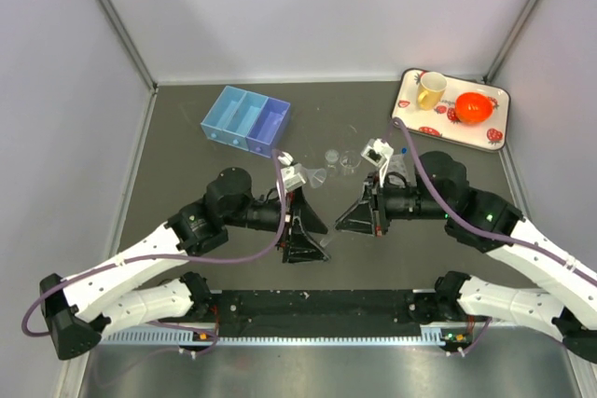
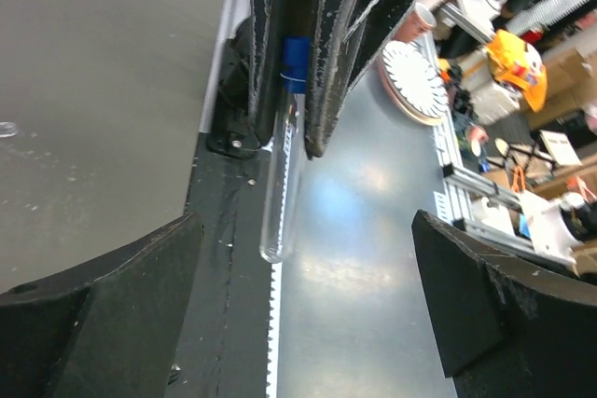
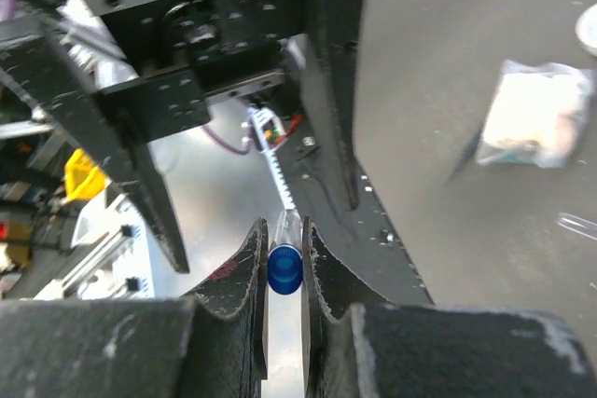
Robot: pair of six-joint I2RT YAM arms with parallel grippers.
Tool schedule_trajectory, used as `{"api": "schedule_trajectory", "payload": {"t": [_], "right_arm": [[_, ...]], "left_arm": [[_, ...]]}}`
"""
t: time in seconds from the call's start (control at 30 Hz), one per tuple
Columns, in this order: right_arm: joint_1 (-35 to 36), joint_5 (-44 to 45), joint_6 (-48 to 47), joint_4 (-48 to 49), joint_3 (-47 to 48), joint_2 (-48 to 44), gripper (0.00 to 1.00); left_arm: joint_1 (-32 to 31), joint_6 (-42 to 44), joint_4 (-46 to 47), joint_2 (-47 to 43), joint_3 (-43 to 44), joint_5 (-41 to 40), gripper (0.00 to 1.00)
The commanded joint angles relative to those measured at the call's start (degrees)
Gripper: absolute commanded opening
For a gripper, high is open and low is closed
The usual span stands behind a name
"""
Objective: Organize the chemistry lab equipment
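White strawberry-patterned tray [image 1: 492, 133], far right corner of the dark table [image 1: 168, 193]. On it: one yellow mug [image 1: 431, 90], left side, upright; one orange bowl [image 1: 474, 107], just beside the mug. Pale walls [image 1: 317, 6] enclose the table.

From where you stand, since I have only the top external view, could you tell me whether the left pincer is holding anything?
Observer: No. The left wrist view shows the left pincer wide open, holding nothing.
Operator: Thank you. And the right one?
Observer: The right pincer is shut on a blue-capped tube, clamped at the cap.
Operator: Is anything lying near it?
Observer: The right wrist view shows a small bag of white material lying on the table.
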Motion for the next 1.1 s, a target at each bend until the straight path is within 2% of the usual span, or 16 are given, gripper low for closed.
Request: {"api": "schedule_trajectory", "payload": {"t": [0.0,0.2,0.27,0.43,0.57,0.67,0.87,1.07], "right_arm": [[0.7,14.6,-3.0,-4.6,4.6,1.3,0.00],[-2.6,35.4,-6.9,-11.8,9.0,4.5,0.00],[-7.5,38.8,-8.1,-12.4,9.2,5.1,0.00],[-16.9,51.9,-8.8,-10.8,6.3,7.8,0.00],[-27.9,51.4,-7.6,-3.4,0.3,8.4,0.00],[-32.8,49.2,-6.9,2.3,-5.2,9.9,0.00],[-34.0,52.9,-5.8,10.0,-10.6,15.1,0.00],[-34.1,53.1,-5.0,15.9,-12.3,18.2,0.00]], "left_arm": [[0.2,3.7,-4.9,-2.2,1.1,-7.8,0.99],[0.3,6.3,-13.2,-4.3,2.7,-19.9,0.99],[0.3,6.9,-15.0,-5.6,2.5,-23.7,0.99],[0.3,7.8,-17.3,-7.8,2.0,-27.3,0.99],[0.3,8.8,-17.8,-8.7,1.5,-28.8,0.99],[0.3,9.2,-18.0,-9.0,1.0,-29.4,0.99],[0.3,9.8,-17.3,-8.7,0.0,-29.2,0.99],[0.2,10.7,-17.1,-8.3,-0.4,-29.4,0.99]]}}
